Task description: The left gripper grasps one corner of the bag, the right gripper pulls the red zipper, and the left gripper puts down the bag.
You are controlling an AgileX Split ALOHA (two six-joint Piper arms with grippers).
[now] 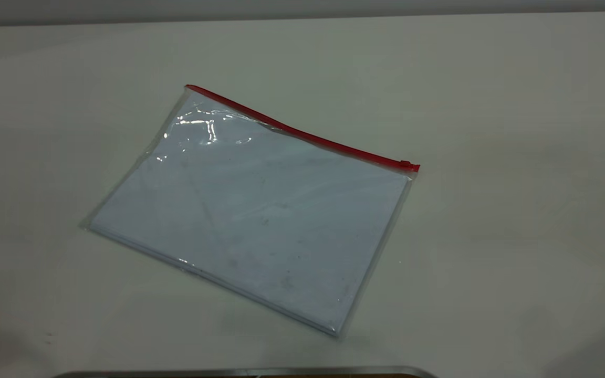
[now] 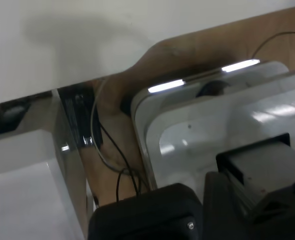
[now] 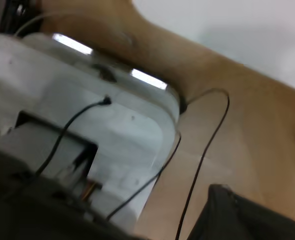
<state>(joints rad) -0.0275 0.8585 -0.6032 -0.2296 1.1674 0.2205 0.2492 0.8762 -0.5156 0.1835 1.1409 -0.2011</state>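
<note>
The bag (image 1: 250, 210), a flat clear pouch with white sheets inside, lies tilted on the white table (image 1: 491, 105) in the exterior view. The red zipper (image 1: 302, 134) runs along its far long edge, and its small slider tab (image 1: 406, 164) sits at the right end. Neither arm shows in the exterior view. The left gripper (image 2: 227, 210) appears only as dark blurred bulk in the left wrist view, moving over a white base plate (image 2: 212, 130). The right gripper (image 3: 247, 215) is a dark shape over a wooden board (image 3: 237, 125), far from the bag.
A grey metal edge (image 1: 244, 373) runs along the table's near side. Thin black cables (image 2: 107, 155) hang beside the left base. A black cable (image 3: 207, 145) crosses the wooden board by the right arm's white base (image 3: 112, 125).
</note>
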